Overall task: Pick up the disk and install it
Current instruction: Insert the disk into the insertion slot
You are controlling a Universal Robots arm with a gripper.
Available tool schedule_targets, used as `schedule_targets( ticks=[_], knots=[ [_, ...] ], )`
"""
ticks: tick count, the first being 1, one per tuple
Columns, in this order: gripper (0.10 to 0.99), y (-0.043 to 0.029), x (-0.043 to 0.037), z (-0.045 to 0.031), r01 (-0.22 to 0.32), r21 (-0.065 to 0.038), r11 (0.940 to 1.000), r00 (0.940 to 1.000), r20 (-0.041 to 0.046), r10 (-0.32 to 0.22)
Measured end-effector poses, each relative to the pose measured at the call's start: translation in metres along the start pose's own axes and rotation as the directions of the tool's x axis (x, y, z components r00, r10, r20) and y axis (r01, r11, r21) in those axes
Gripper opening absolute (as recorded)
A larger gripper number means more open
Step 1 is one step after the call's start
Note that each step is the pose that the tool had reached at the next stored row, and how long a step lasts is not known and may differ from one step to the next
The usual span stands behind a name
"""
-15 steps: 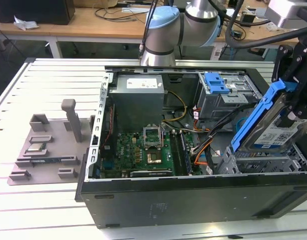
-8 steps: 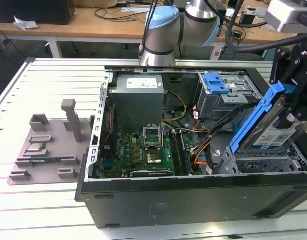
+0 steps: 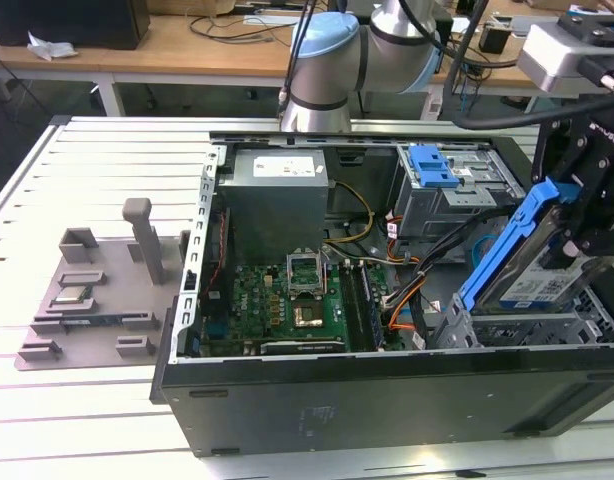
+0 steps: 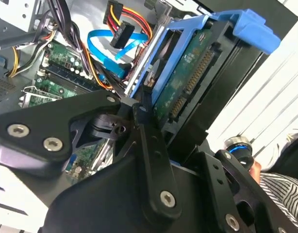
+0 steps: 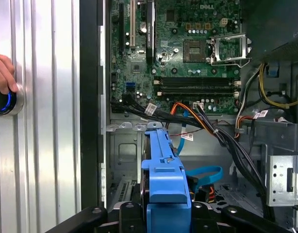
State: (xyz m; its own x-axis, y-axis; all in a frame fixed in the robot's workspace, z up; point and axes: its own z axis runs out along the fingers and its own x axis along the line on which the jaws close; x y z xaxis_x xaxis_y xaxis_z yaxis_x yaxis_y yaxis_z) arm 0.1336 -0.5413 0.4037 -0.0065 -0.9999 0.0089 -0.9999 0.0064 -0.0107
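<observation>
Bright overhead light glares off the slatted table (image 3: 107, 160); close gripper (image 4: 139, 126) parts look blurred.

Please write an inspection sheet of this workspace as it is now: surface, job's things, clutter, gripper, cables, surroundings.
Surface: ribbed metal table carrying an open computer case.
Job's things: the disk, in its blue frame, is held tilted above the drive cage, not yet seated.
Clutter: grey fixture plate with small parts, at the exterior view's left.
Gripper: gripper shut on the disk.
Cables: orange, yellow and black bundles and a blue flat cable inside the case.
Surroundings: wooden bench behind; a hand on a button.
</observation>
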Motion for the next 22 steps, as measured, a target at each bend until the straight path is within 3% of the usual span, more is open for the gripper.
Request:
schedule_targets(
  ticks=[10, 11, 13, 18, 19, 22],
  knots=[
    [0.365, 0.0001, 0.0003, 0.0035, 0.000, 0.000, 1.0000, 1.0000, 0.0004, 0.000],
    [0.365, 0.0001, 0.0003, 0.0052, 0.000, 0.000, 1.0000, 1.0000, 0.0039, 0.000],
    [0.439, 0.0001, 0.0003, 0.0040, 0.000, 0.000, 1.0000, 1.0000, 0.0006, 0.000],
    [0.439, 0.0001, -0.0014, 0.0037, 0.000, 0.000, 1.0000, 1.0000, 0.0007, 0.000],
    [0.424, 0.0001, -0.0027, 0.0036, 0.000, 0.000, 1.0000, 1.0000, 0.0006, 0.000],
    [0.235, 0.0001, -0.0055, 0.0050, 0.000, 0.000, 1.0000, 1.0000, 0.0007, 0.000]
  ],
)
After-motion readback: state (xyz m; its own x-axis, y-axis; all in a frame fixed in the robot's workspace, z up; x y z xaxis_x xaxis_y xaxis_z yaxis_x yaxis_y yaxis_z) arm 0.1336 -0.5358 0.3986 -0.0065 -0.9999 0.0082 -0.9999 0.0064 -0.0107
